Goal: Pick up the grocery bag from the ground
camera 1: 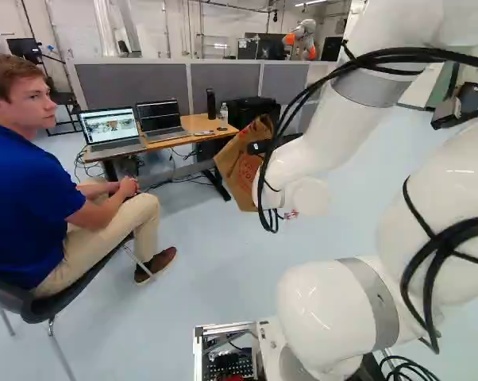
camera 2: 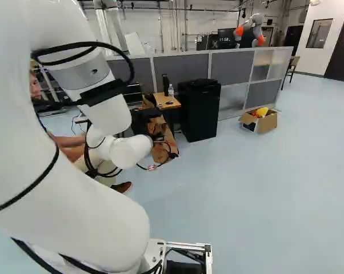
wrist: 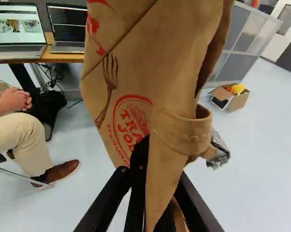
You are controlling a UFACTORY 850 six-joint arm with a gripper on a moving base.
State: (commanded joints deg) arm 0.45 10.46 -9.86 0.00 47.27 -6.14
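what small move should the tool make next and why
Probably ease the tool gently up and back from the desk, fingers closed: the paper bag is pinched between them, and in the left base view it hangs tilted close by the desk's end, where it might catch.

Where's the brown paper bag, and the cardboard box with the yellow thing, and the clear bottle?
Paper bag (wrist: 145, 67): wrist view, its brown side.
Cardboard box (camera 2: 268, 124): right base view, its outer wall.
Clear bottle (camera 2: 171, 91): right base view, its body.
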